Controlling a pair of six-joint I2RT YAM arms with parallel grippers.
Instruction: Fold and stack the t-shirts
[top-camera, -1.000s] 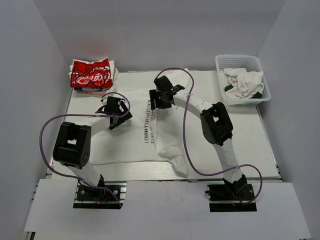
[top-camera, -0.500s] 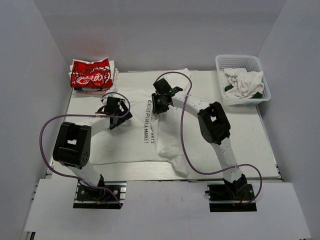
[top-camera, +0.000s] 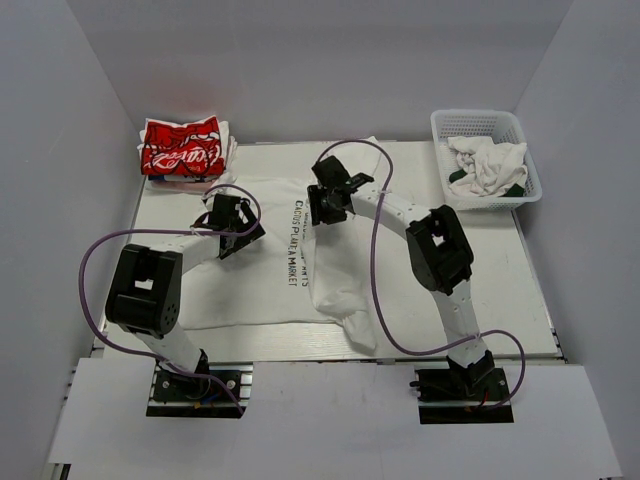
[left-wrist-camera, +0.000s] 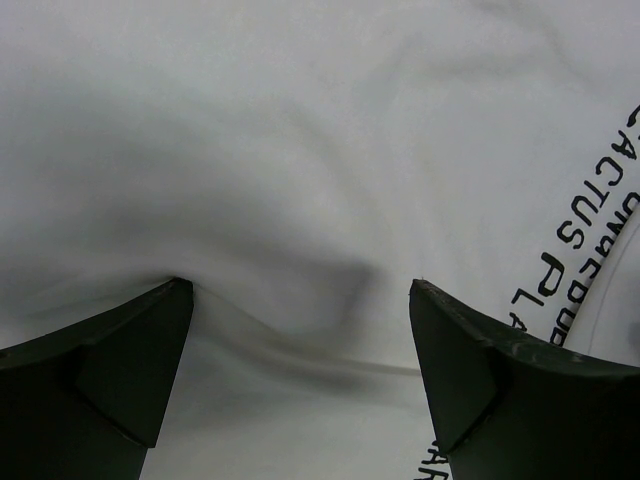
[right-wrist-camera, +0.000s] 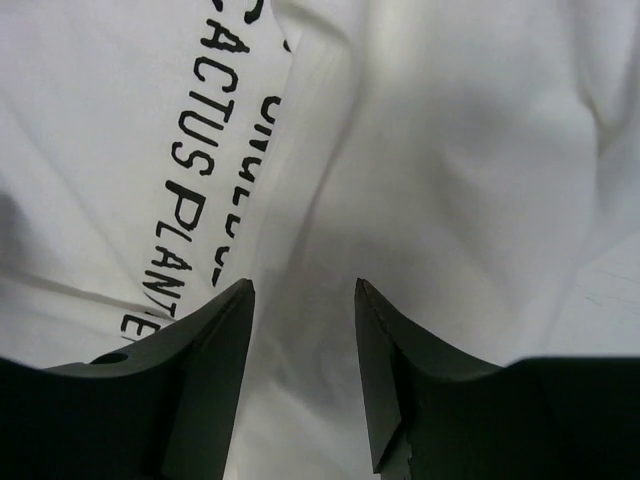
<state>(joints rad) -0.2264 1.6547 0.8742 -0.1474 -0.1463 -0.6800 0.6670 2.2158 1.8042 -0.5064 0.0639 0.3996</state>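
Observation:
A large white t-shirt (top-camera: 250, 280) lies spread on the table, its right side folded over toward the middle. Dark lettering (top-camera: 293, 240) runs along the fold. My left gripper (top-camera: 238, 225) stands wide open with its fingertips pressed on the white cloth (left-wrist-camera: 300, 150), a low ridge between them (left-wrist-camera: 300, 284). My right gripper (top-camera: 322, 205) hovers at the fold's far end, jaws partly open (right-wrist-camera: 304, 283) over the white cloth (right-wrist-camera: 450, 150) beside the lettering (right-wrist-camera: 200, 150), nothing pinched. A folded red t-shirt (top-camera: 180, 147) with white script rests at the back left.
A white plastic basket (top-camera: 485, 125) at the back right holds crumpled white cloth (top-camera: 485, 165). The red shirt sits on folded white cloth (top-camera: 226, 150). Bare table (top-camera: 500, 290) shows right of the shirt. White walls enclose the sides and back.
The right gripper dipped left toward the fold edge, then came back slightly right; its jaws narrowed and widened again. The left arm and the shirts have not moved.

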